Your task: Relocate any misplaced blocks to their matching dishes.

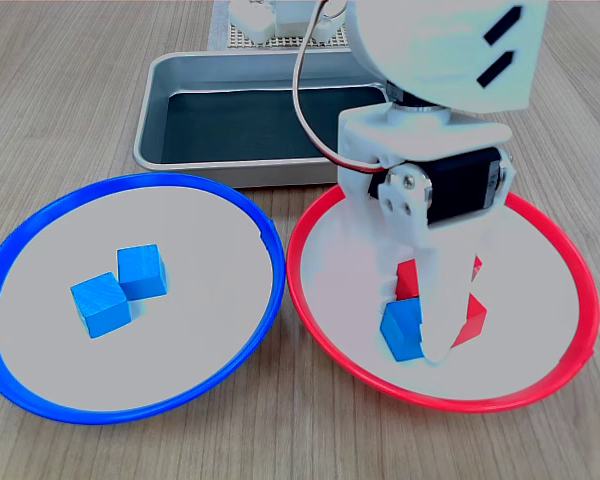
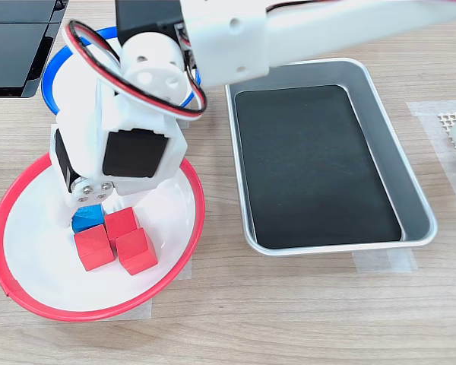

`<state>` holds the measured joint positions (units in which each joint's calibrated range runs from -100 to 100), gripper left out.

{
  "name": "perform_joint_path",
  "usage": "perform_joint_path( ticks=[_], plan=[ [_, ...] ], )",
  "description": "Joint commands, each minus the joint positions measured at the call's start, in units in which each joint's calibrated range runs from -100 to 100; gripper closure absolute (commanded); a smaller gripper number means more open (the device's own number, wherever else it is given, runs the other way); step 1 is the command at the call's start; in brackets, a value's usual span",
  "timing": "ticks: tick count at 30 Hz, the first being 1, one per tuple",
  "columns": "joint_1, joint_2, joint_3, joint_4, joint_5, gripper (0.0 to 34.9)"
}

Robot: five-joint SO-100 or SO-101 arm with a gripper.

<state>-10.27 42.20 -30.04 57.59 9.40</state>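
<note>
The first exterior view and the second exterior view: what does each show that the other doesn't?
Only the first exterior view shows the two blue cubes inside the blue-rimmed plate. Only the second exterior view clearly shows three red cubes and a dark device at its left. Both show the red-rimmed plate, one blue cube in it, the pincer, and the metal tray.

A blue cube point(image 1: 402, 328) sits beside my jaws in the red-rimmed plate point(image 1: 320, 310), touching red cubes point(image 2: 125, 237).
</note>
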Motion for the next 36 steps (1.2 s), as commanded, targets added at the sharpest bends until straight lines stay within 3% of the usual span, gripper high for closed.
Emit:
perform_joint_path(
  ticks=[1, 8, 15, 30, 36],
  plan=[
    [0.1, 0.0, -2.5, 0.3, -0.2, 21.7],
    [0.0, 0.1, -2.7, 1.2, 0.3, 29.3],
    [-0.2, -0.4, -2.9, 1.3, 0.3, 34.6],
    [-0.2, -12.9, -1.5, 5.8, 0.1, 34.6],
    [3.8, -17.0, -1.7, 9.4, 1.7, 34.6]
  ],
)
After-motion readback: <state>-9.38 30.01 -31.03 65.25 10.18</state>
